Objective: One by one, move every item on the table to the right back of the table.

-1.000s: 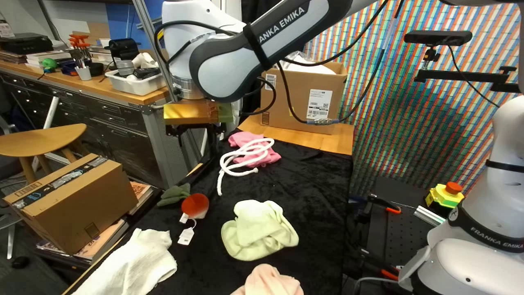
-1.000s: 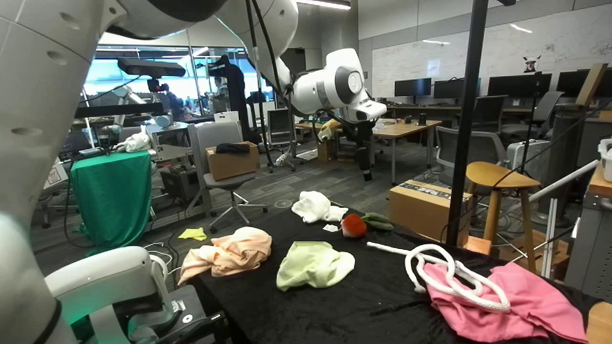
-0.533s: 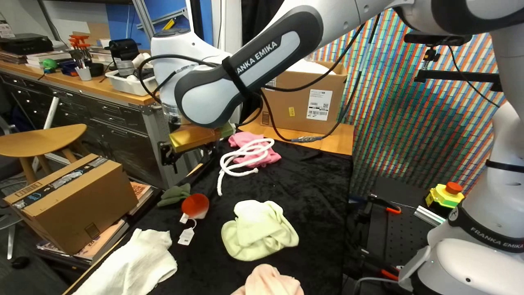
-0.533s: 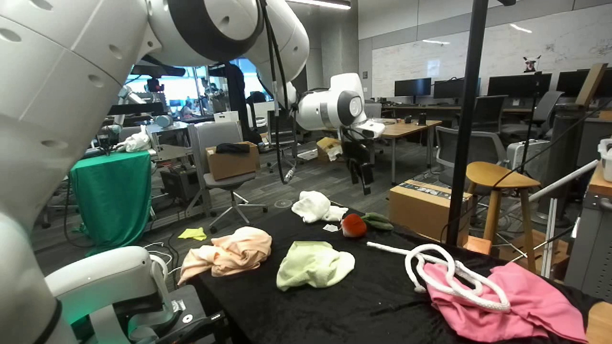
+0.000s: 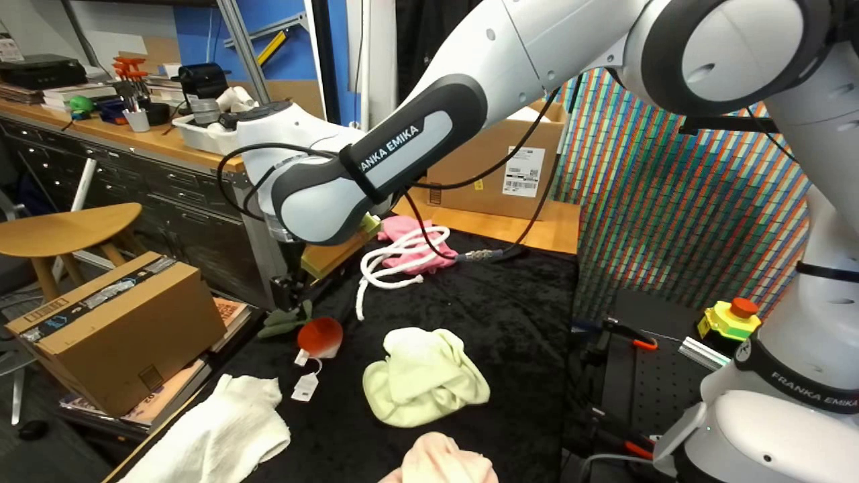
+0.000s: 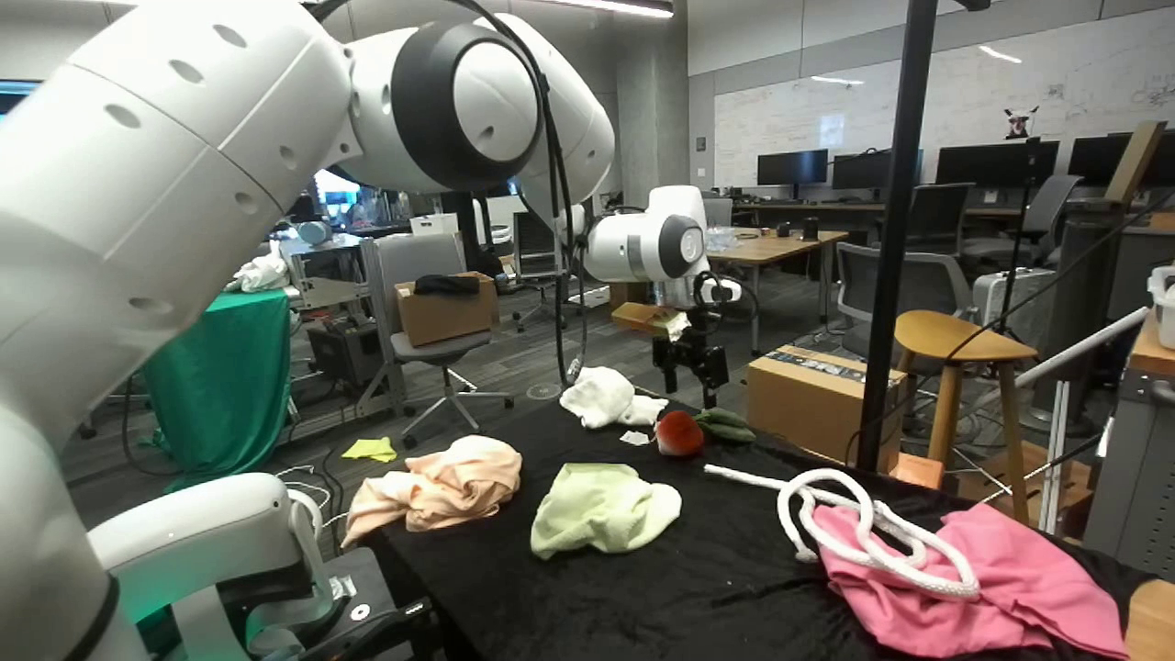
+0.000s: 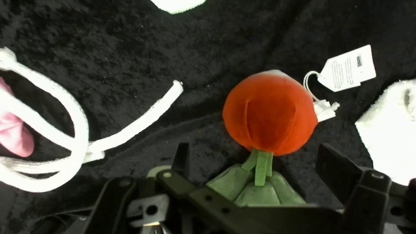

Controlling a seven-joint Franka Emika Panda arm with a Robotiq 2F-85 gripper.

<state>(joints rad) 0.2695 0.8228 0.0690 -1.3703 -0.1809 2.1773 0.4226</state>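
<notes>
Wrist view: the end effector (image 7: 254, 155) — spread wide, released — hovers over the leafy end of the plush radish (image 7: 269, 113), which lies on the worktop (image 7: 195, 48) between white rope (image 7: 82, 130) and white cloth (image 7: 390, 136). In both exterior views, the rope rests partly on pink cloth (image 6: 1028, 569).

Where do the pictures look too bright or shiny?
In the wrist view, the white cloth and parts of the white rope look washed out; in an exterior view, the whiteboard has bright streaks of glare, probably reflected light.
</notes>
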